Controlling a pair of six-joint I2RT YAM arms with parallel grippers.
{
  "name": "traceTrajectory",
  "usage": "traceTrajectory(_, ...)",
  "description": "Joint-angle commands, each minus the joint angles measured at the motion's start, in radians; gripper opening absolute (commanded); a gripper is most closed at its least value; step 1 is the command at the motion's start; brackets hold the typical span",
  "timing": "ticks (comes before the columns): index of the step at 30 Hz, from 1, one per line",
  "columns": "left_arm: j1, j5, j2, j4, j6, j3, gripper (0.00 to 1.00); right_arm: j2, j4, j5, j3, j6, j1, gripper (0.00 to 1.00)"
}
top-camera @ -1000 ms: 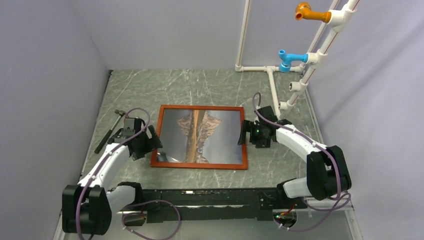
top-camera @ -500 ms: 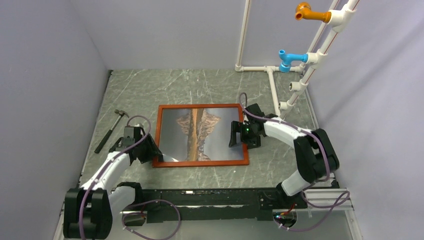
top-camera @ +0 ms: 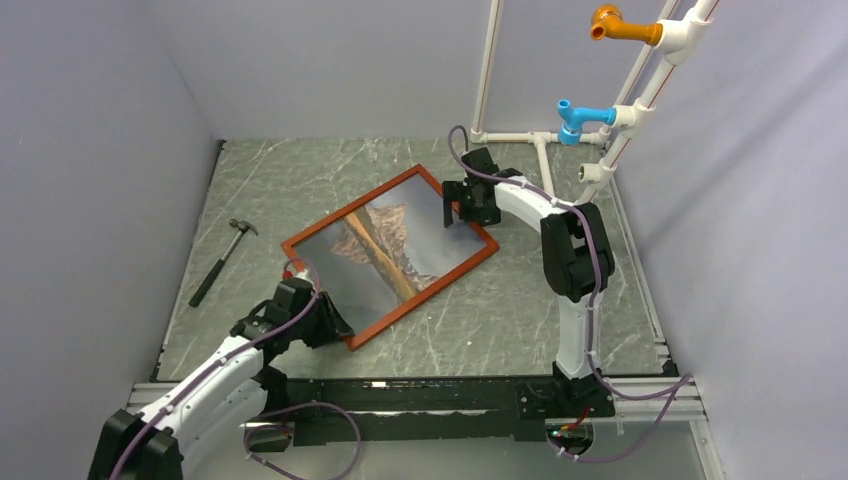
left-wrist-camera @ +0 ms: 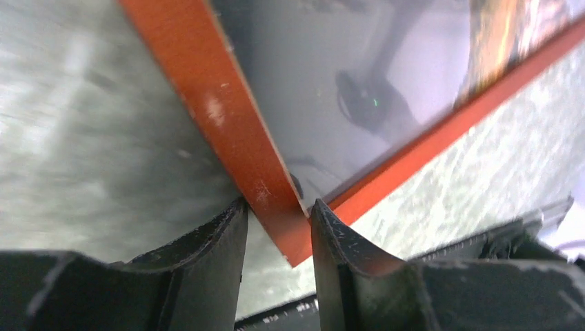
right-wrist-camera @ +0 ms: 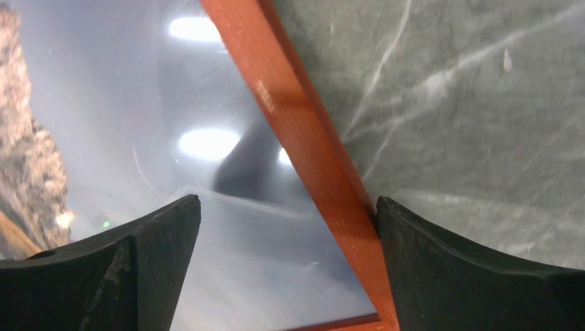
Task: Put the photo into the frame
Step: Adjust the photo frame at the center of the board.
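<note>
Status: the frame (top-camera: 426, 298) lies flat on the table (top-camera: 280, 180), turned diagonal, one corner toward my left arm and the opposite end out under my right. The photo (top-camera: 385, 250) sits inside the moulding, picture side up, mountain and reflection showing. Can't tell if it's under glass or just a glossy print. There's strong glare in the right wrist view.

Left gripper (left-wrist-camera: 276, 210): at the near corner, one of its fingers (left-wrist-camera: 221, 234) against the outer edge, the other on the inner lip. Looks like a pinch on the corner moulding.

Right gripper (right-wrist-camera: 288, 203): its fingers (right-wrist-camera: 159, 234) are spread wide, straddling the moulding at the far end. One tip hangs over the picture surface, the other is right at the outer edge of the wood. It holds nothing.

Handling call:
- The frame looks light and stiff, with thin wood. Held by one corner it'll pivot and skid on the stone, so I want a second hold at the opposite end.
- Grip only the moulding, across its width. The picture surface is slick, marks easily, and could crack if glazed.
- The print itself is thin and floppy, so it can slip out if the frame tips. I'd keep it flat.

The hammer (top-camera: 222, 262) lies well off to the left, out of the way.
</note>
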Motion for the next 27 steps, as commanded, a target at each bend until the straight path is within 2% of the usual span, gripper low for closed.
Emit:
traceTrajectory(1, -0.184, 0.066, 0.039, 0.07, -0.167, 0.005, 0.43, 0.051, -0.049, -0.025, 0.096, 0.011, 0.055, 0.99)
traceTrajectory(3, -0.255, 0.045, 0.096, 0.093, -0.188, 0.024, 0.47, 0.072, -0.067, 0.016, 0.121, -0.001, 0.059, 1.0)
traceTrajectory(5, -0.321, 0.024, 0.161, 0.101, -0.204, 0.049, 0.55, 0.084, -0.087, 0.054, 0.143, -0.011, 0.063, 1.0)
traceTrajectory(11, -0.484, -0.069, 0.309, 0.033, -0.229, 0.146, 0.89, 0.07, -0.142, 0.217, 0.195, -0.043, 0.063, 1.0)
traceTrajectory(14, -0.517, -0.115, 0.314, -0.028, -0.236, 0.18, 0.99, 0.048, -0.168, 0.286, 0.225, -0.047, 0.064, 1.0)
traceTrajectory(19, -0.522, -0.171, 0.247, -0.132, -0.231, 0.217, 0.99, -0.061, -0.162, 0.271, 0.158, 0.015, 0.063, 1.0)
traceTrajectory(27, -0.502, -0.183, 0.212, -0.177, -0.173, 0.3, 0.99, -0.37, -0.061, 0.056, -0.235, 0.17, 0.065, 1.0)
